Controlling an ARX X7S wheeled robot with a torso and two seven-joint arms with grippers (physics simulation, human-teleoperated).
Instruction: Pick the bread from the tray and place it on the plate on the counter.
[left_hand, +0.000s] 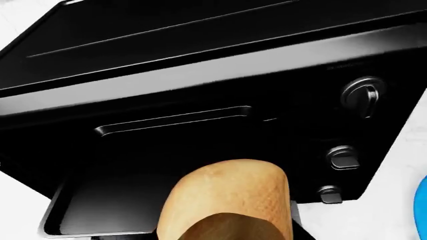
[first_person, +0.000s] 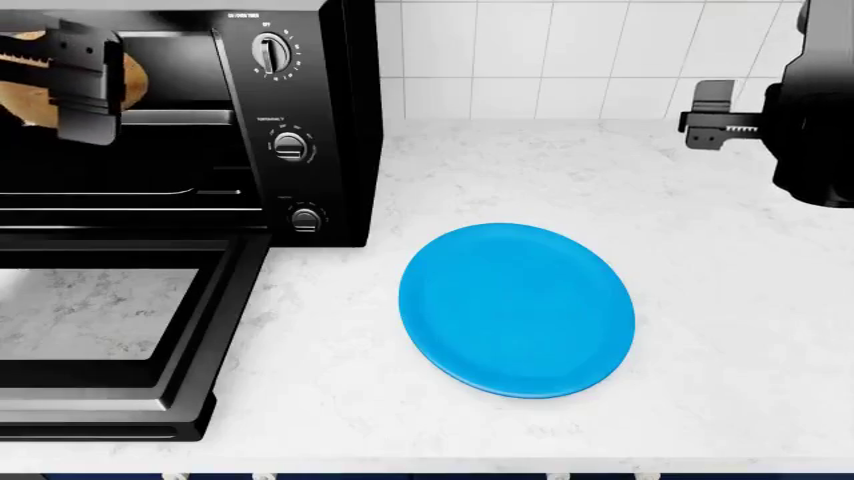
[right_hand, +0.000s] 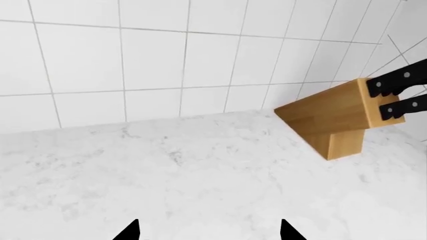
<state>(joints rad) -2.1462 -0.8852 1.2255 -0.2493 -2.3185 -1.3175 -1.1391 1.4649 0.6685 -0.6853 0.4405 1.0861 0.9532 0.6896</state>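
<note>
In front of the toaster oven | left gripper clamped on bread, aloft off tray | right gripper spread, empty | carry level toward blue plate on counter; lower before releasing.

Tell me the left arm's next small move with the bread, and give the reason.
Probably carry it toward the robot's right. The left claw holds the bread raised in front of the toaster oven, while the blue plate lies bare on the counter beside the oven.
</note>
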